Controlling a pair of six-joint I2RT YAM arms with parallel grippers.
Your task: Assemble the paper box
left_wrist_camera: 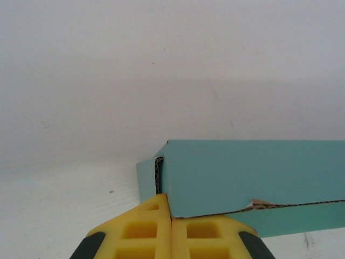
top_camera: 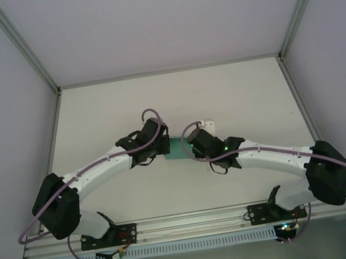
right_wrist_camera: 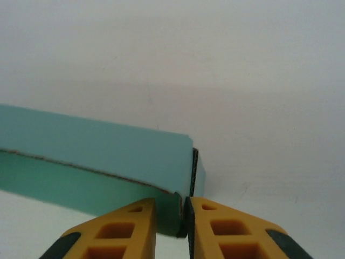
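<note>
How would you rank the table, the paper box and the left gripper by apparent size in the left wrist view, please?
1. table
2. paper box
3. left gripper; cropped and nearest the camera, so unsure.

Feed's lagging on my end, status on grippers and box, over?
Left gripper shut at paper box corner. Right gripper slightly open, straddling its end edge. Box folded up, on table. Nothing seen blocking.

- The left arm [top_camera: 95, 169] arches forward and inward from its base, elbow out to the side.
- The left gripper [left_wrist_camera: 171, 213] has its jaws pressed together.
- The right arm [top_camera: 273, 157] mirrors it.
- The right gripper [right_wrist_camera: 171, 208] has its jaws slightly parted.
</note>
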